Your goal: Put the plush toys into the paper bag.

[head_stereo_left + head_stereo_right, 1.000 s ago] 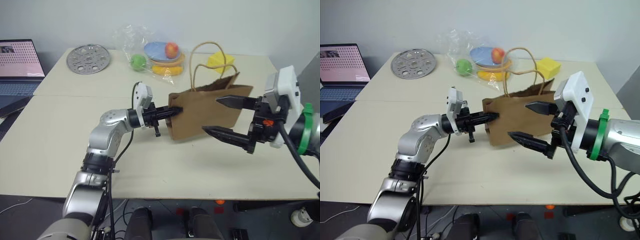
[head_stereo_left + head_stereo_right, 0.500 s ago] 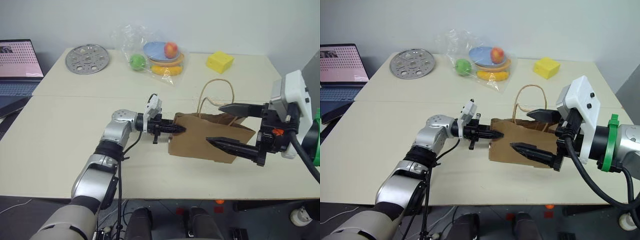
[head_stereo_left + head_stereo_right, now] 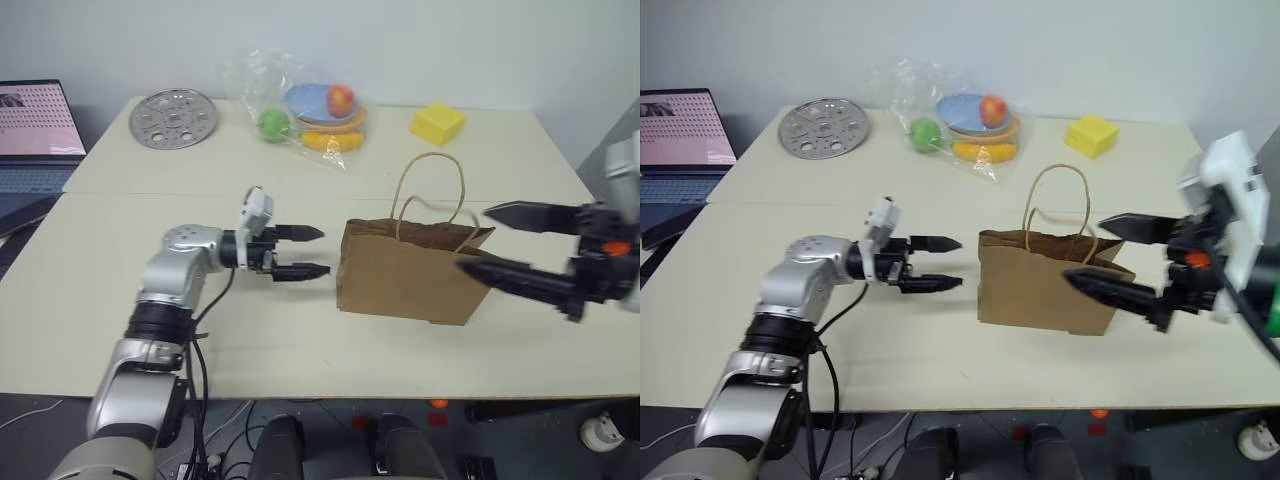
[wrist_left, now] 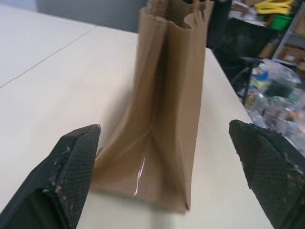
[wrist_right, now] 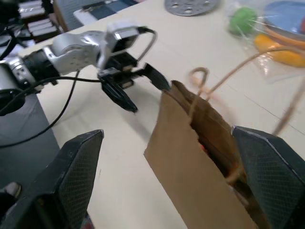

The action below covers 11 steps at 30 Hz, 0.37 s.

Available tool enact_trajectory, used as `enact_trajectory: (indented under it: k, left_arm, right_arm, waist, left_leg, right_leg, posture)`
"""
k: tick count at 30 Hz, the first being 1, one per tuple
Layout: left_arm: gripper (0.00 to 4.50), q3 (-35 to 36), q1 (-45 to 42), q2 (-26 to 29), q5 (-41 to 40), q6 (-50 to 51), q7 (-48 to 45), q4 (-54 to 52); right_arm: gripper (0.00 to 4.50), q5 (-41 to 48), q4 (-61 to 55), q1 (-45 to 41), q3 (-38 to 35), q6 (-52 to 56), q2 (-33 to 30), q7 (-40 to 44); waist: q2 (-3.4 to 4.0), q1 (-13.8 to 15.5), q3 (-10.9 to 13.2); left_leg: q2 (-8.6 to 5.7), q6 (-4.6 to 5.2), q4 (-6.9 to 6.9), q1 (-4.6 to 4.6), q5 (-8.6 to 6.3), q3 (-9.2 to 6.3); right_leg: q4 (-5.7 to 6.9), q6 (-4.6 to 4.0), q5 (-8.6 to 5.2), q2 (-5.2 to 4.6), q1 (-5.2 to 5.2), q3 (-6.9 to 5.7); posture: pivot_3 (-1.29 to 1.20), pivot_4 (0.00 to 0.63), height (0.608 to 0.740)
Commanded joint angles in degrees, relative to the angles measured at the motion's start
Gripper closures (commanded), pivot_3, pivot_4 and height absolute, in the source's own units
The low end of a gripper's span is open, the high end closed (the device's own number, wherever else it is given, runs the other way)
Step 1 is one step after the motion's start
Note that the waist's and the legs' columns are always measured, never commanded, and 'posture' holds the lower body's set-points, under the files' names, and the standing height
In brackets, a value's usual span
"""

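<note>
Brown kraft paper bag (image 3: 408,278) standing upright on the matte cream table (image 3: 120,290), creased sides, mouth open, two thin looped twisted-paper handles rising above the rim. A glimpse of orange inside the bag in the right wrist view, too blurred to name; plush toys otherwise not made out. Left gripper (image 3: 312,252) just beside the bag's left side, apart from it, black tapered fingers spread wide and holding nothing, textured pads (image 4: 71,167) flanking the bag's narrow folded edge. Right gripper (image 3: 478,240) at the bag's right end, long pointed fingers spread wide, empty, lower one crossing in front of the bag's corner. At the far edge: perforated metal disc (image 3: 177,117), crinkled clear plastic wrap over round toy fruit (image 3: 305,108), yellow sponge-like block (image 3: 438,122). Laptop (image 3: 35,130) off the left side.
</note>
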Motion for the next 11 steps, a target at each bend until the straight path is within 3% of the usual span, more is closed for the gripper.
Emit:
enact_trajectory:
  k: [1, 3, 5, 8, 11]
  left_arm:
    - [0.02, 2.05, -0.12, 2.47, 1.60, 1.37, 6.90, -7.33]
    - [0.02, 2.34, 0.10, 3.95, 2.13, 2.35, 9.07, -9.76]
    - [0.02, 2.81, 0.24, 5.17, 2.26, 2.18, 10.13, -10.16]
    - [0.02, 3.47, 0.29, 5.52, 2.12, 2.74, 13.13, -11.35]
    - [0.02, 4.34, 1.00, 5.61, 1.41, 2.77, 14.53, -12.11]
  right_arm:
    - [0.00, -12.21, 3.02, 10.99, -14.27, 5.00, 4.38, 7.71]
    - [0.00, -30.55, 3.42, 22.78, -17.35, -0.99, 8.13, 15.86]
    - [0.00, -42.92, 5.93, 27.74, -14.91, -10.47, 10.36, 18.74]
    - [0.00, -56.41, 13.57, 24.65, -5.28, -25.53, 14.13, 18.48]
    - [0.00, -61.83, 15.66, 18.61, 5.28, -31.15, 17.88, 18.14]
  waist:
    - [-0.05, 0.45, -0.04]
    - [-0.36, 1.15, -0.23]
    - [-0.20, 1.28, -0.21]
    - [-0.11, 0.72, -0.20]
    - [-0.12, -0.01, -0.20]
  left_leg:
    - [-0.02, 0.00, 0.01, 0.06, 0.00, 0.00]
    - [-0.12, 0.00, 0.03, 0.06, 0.00, -0.06]
    - [-0.11, 0.00, 0.00, 0.03, 0.00, -0.03]
    - [-0.18, 0.00, 0.09, 0.05, 0.00, 0.18]
    - [-0.14, 0.04, 0.10, 0.13, 0.03, 0.29]
  right_leg:
    - [0.00, 0.02, 0.00, -0.03, 0.05, 0.00]
    - [-0.15, 0.08, -0.02, -0.04, 0.16, -0.05]
    - [-0.46, 0.36, 0.08, 0.01, 0.19, -0.07]
    - [-0.58, 0.39, 0.11, -0.06, 0.14, 0.24]
    - [-0.72, 0.16, 0.28, -0.04, 0.15, 0.31]
  posture:
    - [0.00, 0.150, 0.740]
    - [0.00, 0.150, 0.740]
    - [0.00, 0.150, 0.740]
    - [0.00, 0.150, 0.740]
    - [0.00, 0.150, 0.740]
